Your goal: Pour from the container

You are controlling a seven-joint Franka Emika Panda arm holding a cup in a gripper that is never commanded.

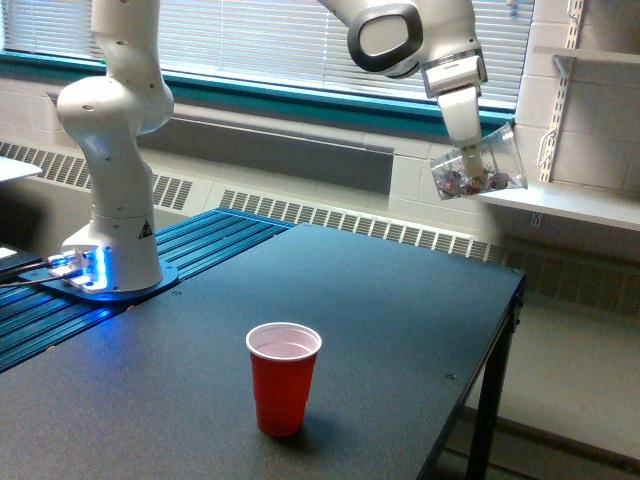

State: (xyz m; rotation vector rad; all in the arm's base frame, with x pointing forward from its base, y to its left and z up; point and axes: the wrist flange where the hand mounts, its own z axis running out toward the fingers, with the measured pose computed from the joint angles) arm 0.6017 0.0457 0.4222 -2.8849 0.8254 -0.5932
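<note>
The container (482, 166), a clear plastic cup with small reddish and pale pieces inside, hangs high at the exterior view's upper right, tilted on its side with its mouth toward the right. My gripper (466, 152) is shut on it; the fingertips are partly hidden by the cup. A red plastic cup (283, 378) stands upright on the dark table (400, 300), well below and to the left of the container. Its pale inside shows no pieces.
The arm's white base (112, 225) stands at the left on blue ribbed rails (215, 240). A radiator (350, 225) and a window with blinds (260, 40) run behind. The table's right edge (500, 330) drops to the floor. A white shelf (570, 205) sits under the container.
</note>
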